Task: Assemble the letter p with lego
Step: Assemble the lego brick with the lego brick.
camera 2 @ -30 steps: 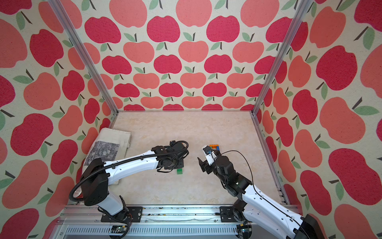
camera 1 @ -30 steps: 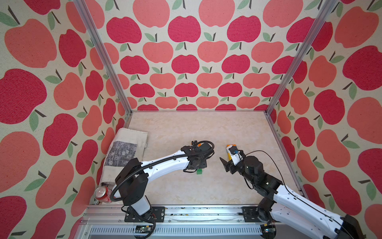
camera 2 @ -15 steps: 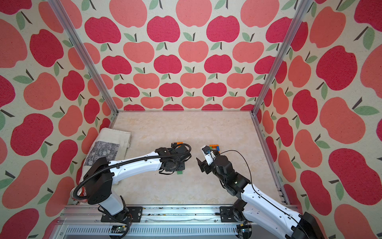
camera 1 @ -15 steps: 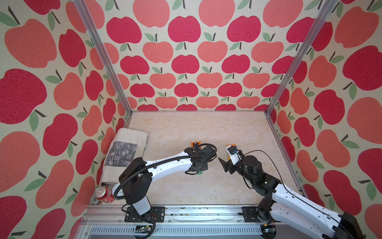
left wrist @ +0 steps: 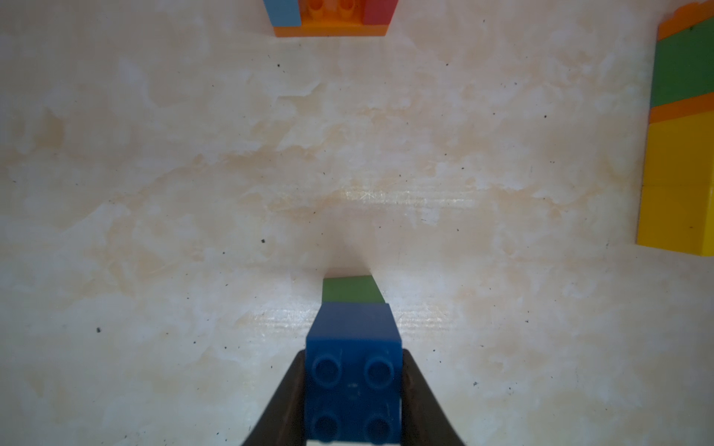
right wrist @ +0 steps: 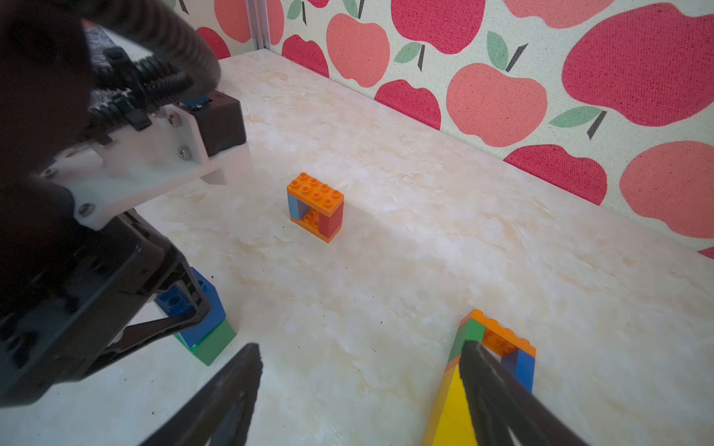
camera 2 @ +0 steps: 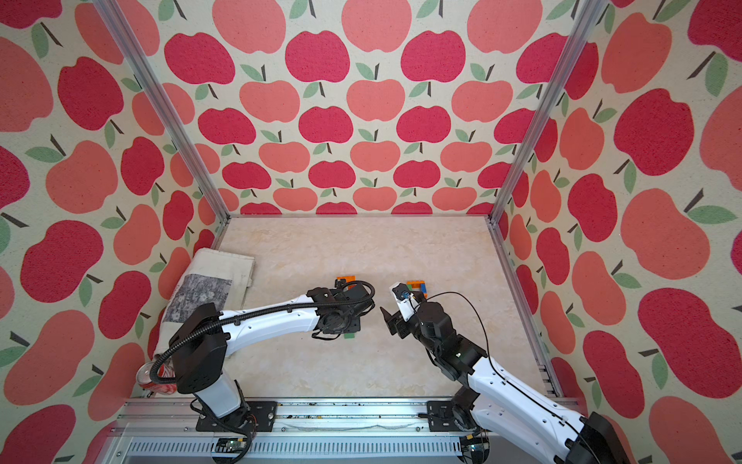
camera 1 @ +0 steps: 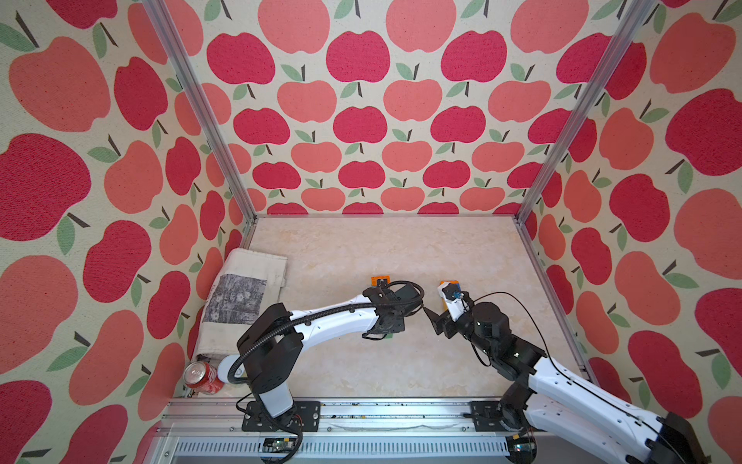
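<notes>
The desk (camera 1: 361, 249) is mostly bare, so your risks are all at the lego.

Biggest piece is the orange-green-yellow build (right wrist: 452, 397). It sits right by the right end effector (right wrist: 359, 351), which is spread wide and empty. One finger is at the build's green end, and I can't tell if it's touching. If you swing or shut carelessly here, you shove or tip the build.

Next is the small orange frame (right wrist: 316, 206) with light blue and red sides. It stands upright alone mid-desk, well apart from both end effectors. Its footing looks narrow, so any brush probably topples it.

Smallest is the left end effector (left wrist: 352, 363), clenched on the blue brick (left wrist: 353, 328). That brick is stacked on the green brick (left wrist: 349, 289), which rests on the desk. If you lift, green may ride up and drop off. If you press off-centre, the pair likely skids. The two end effectors are near each other, so watch for a clash.
</notes>
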`<action>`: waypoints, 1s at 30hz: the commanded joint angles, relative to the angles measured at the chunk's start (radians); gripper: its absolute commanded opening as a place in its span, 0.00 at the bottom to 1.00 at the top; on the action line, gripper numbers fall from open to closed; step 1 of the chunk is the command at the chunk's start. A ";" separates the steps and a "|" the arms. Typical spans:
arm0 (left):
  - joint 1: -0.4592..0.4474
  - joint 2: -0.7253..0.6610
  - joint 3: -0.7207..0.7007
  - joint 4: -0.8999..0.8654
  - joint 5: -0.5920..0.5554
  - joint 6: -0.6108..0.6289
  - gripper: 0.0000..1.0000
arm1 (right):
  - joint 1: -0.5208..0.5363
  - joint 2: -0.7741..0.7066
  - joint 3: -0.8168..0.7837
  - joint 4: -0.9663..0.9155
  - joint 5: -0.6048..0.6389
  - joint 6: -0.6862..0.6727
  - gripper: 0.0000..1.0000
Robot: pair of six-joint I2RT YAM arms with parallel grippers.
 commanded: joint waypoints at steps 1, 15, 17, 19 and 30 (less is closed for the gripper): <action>-0.025 0.050 0.016 -0.093 -0.012 -0.039 0.26 | -0.011 -0.009 -0.004 0.023 -0.016 0.014 0.84; -0.051 0.104 -0.001 -0.085 0.001 -0.045 0.28 | -0.022 -0.040 -0.002 -0.004 0.004 0.003 0.84; -0.049 0.108 -0.013 -0.073 0.012 -0.033 0.28 | -0.026 -0.052 0.000 -0.022 0.016 0.007 0.84; -0.047 0.115 -0.019 -0.074 0.017 -0.020 0.28 | -0.037 -0.059 0.009 -0.055 0.033 0.029 0.85; 0.024 0.070 -0.098 -0.103 -0.038 0.019 0.27 | -0.152 -0.033 0.069 -0.189 0.030 0.210 0.85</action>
